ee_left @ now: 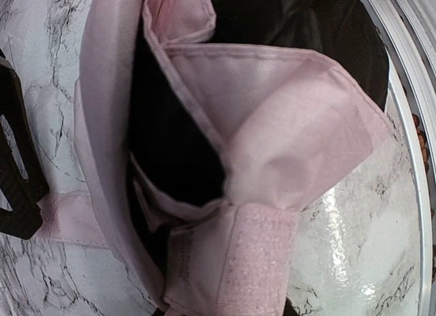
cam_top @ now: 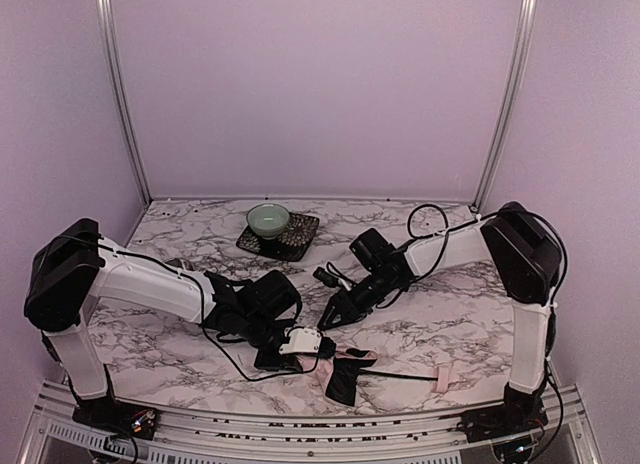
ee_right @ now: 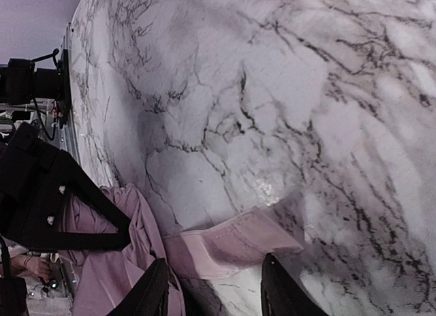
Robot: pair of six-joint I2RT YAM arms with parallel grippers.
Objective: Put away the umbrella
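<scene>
The umbrella [cam_top: 341, 372] lies near the table's front edge, a crumpled bundle of pale pink fabric with black lining. Its thin black shaft [cam_top: 402, 376] runs right to the small pink handle [cam_top: 443, 382]. My left gripper [cam_top: 303, 346] is at the bundle's left end. In the left wrist view the umbrella fabric [ee_left: 293, 125] and a pink fastening strap [ee_left: 262, 261] rise straight from the jaws, hiding the fingers. My right gripper [cam_top: 330, 320] hangs just behind the bundle, pointing down. It is open [ee_right: 214, 292], with the pink strap tab [ee_right: 235, 242] flat on the marble just ahead of its fingertips.
A pale green bowl [cam_top: 268, 220] sits on a dark mat [cam_top: 296, 240] at the back centre. The metal rail [cam_top: 330, 424] of the front edge runs close below the umbrella. A black cable [cam_top: 235, 359] loops beside the left gripper.
</scene>
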